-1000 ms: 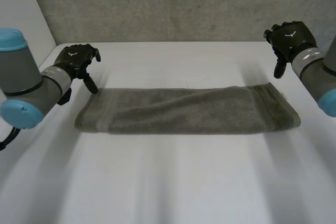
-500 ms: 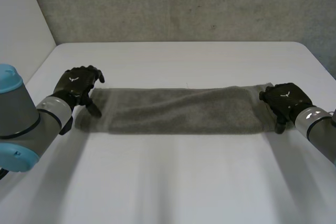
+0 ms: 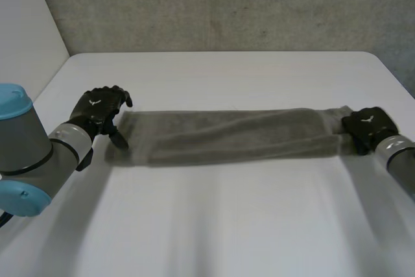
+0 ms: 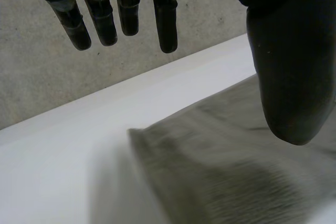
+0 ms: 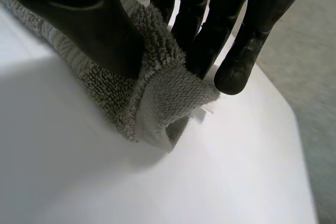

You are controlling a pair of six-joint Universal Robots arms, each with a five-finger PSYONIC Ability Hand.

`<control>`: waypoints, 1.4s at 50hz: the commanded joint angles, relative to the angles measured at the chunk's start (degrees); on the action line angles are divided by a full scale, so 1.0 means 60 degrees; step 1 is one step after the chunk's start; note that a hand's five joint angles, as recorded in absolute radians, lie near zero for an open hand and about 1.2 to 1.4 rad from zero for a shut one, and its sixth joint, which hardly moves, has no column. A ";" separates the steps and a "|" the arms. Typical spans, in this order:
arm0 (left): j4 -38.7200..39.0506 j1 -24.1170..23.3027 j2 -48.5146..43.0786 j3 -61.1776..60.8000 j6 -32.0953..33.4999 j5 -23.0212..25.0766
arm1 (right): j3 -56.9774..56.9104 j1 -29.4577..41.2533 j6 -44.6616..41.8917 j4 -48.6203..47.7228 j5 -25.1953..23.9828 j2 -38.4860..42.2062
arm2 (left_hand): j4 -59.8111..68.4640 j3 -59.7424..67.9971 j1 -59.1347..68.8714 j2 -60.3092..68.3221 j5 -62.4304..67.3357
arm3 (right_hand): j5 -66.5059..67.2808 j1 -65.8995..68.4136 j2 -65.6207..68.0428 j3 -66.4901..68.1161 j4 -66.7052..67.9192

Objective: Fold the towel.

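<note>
Lying across the middle of the table [image 3: 214, 225] in the head view, the towel [image 3: 233, 135] is a long, narrow grey band folded lengthwise. It reaches from the left hand [image 3: 97, 111] to the right hand [image 3: 366, 128]. A soft crease runs along its length, and the cloth looks thick and matte. The left hand sits at the towel's left end, with its thumb pointing down beside the cloth. The right hand is at the right end, closed over the short edge, where the cloth bunches a little. A grey wall [image 3: 214, 4] stands behind the table.

In the left wrist view, the left hand [image 4: 286, 51] is spread apart. Its fingers [image 4: 167, 19] hang straight and the thumb stands well off from them, with nothing held between. The towel [image 4: 226, 171] lies under the palm, its end edge crossing the table [image 4: 52, 171]. Whether the thumb touches the cloth, I cannot tell.

In the right wrist view, the right hand [image 5: 79, 19] is clamped on the towel [image 5: 152, 93]. The thumb presses the cloth from one side and the fingers [image 5: 210, 24] from the other. The pinched end curls into a small fold raised off the table [image 5: 220, 182]. It shows looped pile on one face and a flatter woven band along the hem.
</note>
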 commanded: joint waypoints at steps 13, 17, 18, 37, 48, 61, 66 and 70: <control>0.0084 0.0012 -0.0051 0.0001 0.0000 -0.0004 | -0.3199 -0.0985 -0.1196 0.1911 0.1093 -0.0674 | -0.0667 -0.0615 -0.0629 -0.0567 -0.0393 | 0.0682 0.0920 0.0790 0.0748 0.0537; 0.0084 0.0012 -0.0051 -0.0014 0.0000 -0.0004 | -0.3929 0.1322 -0.1005 0.2014 0.1706 -0.0938 | -0.0667 -0.0615 -0.0629 -0.0567 -0.0393 | 0.0682 0.0920 0.0790 0.0748 0.0537; 0.0084 0.0012 -0.0051 -0.0014 0.0000 -0.0004 | -0.3931 0.1330 -0.1005 0.2014 0.1708 -0.0938 | -0.0667 -0.0615 -0.0629 -0.0567 -0.0393 | 0.0682 0.0920 0.0790 0.0748 0.0537; 0.0186 -0.0003 -0.0109 -0.0146 0.0015 -0.0004 | -0.3770 0.8697 -0.2804 0.0403 0.2264 0.2385 | -0.0667 -0.0615 -0.0629 -0.0567 -0.0393 | 0.0682 0.0920 0.0790 0.0748 0.0537; 0.0201 -0.0018 -0.0153 -0.0146 0.0015 0.0011 | -0.3712 0.8436 -0.2239 0.0432 0.2484 0.1219 | -0.0667 -0.0615 -0.0629 -0.0567 -0.0393 | -1.0606 -1.0368 -1.0497 -1.0539 -1.0751; 0.0201 -0.0047 -0.0197 -0.0160 0.0029 0.0026 | -0.1576 0.6504 0.1716 0.0315 0.1724 -0.1888 | -0.0667 -0.0615 -0.0629 -0.0567 -0.0393 | -1.0985 -1.0747 -1.0876 -1.0918 -1.1130; 0.0201 -0.0382 -0.0212 -0.0146 0.0073 0.0128 | -0.0489 0.5197 0.2217 0.0300 0.1327 -0.2095 | -0.0667 -0.0615 -0.0629 -0.0567 -0.0393 | -1.0985 -1.0747 -1.0876 -1.0918 -1.1130; 0.0201 -0.0706 -0.0183 -0.0116 0.0044 0.0319 | 0.0358 0.4116 0.2276 0.0285 0.0729 -0.2081 | -0.0667 -0.0615 -0.0629 -0.0567 -0.0393 | -1.0246 -1.0008 -1.0138 -1.0180 -1.0391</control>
